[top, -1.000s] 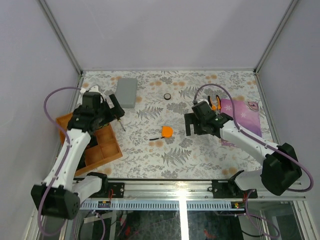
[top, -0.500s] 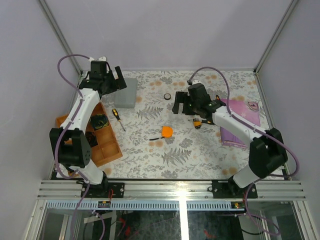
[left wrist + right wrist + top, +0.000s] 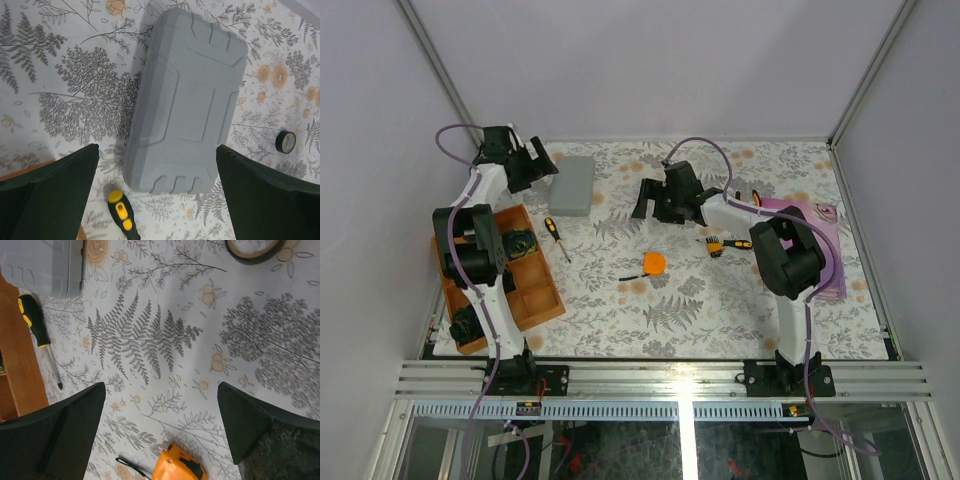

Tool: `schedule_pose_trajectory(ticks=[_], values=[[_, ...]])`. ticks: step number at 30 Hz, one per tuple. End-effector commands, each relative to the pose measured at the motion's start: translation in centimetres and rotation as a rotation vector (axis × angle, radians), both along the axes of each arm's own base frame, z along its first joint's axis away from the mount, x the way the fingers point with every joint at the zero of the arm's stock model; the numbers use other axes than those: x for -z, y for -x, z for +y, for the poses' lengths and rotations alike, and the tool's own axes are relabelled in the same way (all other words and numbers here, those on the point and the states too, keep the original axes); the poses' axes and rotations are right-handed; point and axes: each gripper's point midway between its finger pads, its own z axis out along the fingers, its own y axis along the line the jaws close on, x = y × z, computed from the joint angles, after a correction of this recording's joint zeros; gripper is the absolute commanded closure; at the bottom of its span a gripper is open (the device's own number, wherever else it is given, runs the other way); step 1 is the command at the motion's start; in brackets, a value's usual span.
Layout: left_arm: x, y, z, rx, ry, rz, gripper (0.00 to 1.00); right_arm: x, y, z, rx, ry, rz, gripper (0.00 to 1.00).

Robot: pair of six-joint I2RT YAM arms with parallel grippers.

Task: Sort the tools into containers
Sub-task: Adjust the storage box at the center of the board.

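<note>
The closed grey tool case (image 3: 187, 100) lies flat at the far left of the table (image 3: 573, 184). My left gripper (image 3: 157, 150) hangs open just left of it, pointing toward it and clear of it. Just short of the case lies the black-and-yellow screwdriver (image 3: 120, 212). My right gripper (image 3: 161, 386) is open over bare cloth in mid-table (image 3: 650, 200). The orange tape measure (image 3: 180, 469) is just below it and the black tape ring (image 3: 252, 249) is beyond it. A black-and-yellow tool (image 3: 720, 243) lies beside the right arm.
An orange wooden tray (image 3: 535, 300) with compartments sits at the left edge, with a dark object in one compartment. A purple star-patterned cloth (image 3: 810, 225) lies at the right. The booth's walls close in the back and sides.
Both arms have swung toward the far side. The left gripper went from beside the tray to just left of the grey case. The right gripper moved left, toward the tape ring. Both stayed open.
</note>
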Motion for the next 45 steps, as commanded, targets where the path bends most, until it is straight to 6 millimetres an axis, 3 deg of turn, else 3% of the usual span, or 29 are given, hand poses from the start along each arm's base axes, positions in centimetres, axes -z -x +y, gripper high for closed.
schedule_pose_trajectory(ticks=[1,8,16,22,27,34,39,45], values=[[-1.4,-3.4,-1.2,0.076,0.046,-0.106,0.00,-4.0,-2.9,3.4,-0.032,-0.169,-0.107,0.00],[1.5,-5.3,-1.7,0.117,0.076,-0.071,0.05,-3.4,-3.2,4.3,-0.059,-0.197,-0.097,0.04],[4.9,-6.2,-1.6,0.122,0.049,-0.006,0.09,-3.5,-3.1,4.6,-0.090,-0.198,-0.112,0.06],[6.1,-6.1,-3.5,0.176,0.048,0.019,0.13,-3.5,-3.0,4.6,-0.100,-0.195,-0.114,0.07],[7.0,-5.3,-6.0,0.242,0.035,0.037,0.15,-3.4,-3.1,4.1,-0.084,-0.197,-0.106,0.07],[7.3,-3.5,-9.7,0.319,0.043,0.054,0.23,-2.8,-3.9,1.7,-0.016,-0.249,-0.071,0.08],[7.7,-1.2,-12.8,0.352,0.028,0.072,0.26,-2.5,-4.5,0.5,0.017,-0.271,-0.056,0.08],[8.7,2.3,-15.6,0.346,0.057,0.095,0.29,-1.8,-4.7,1.0,0.012,-0.315,-0.032,0.09]])
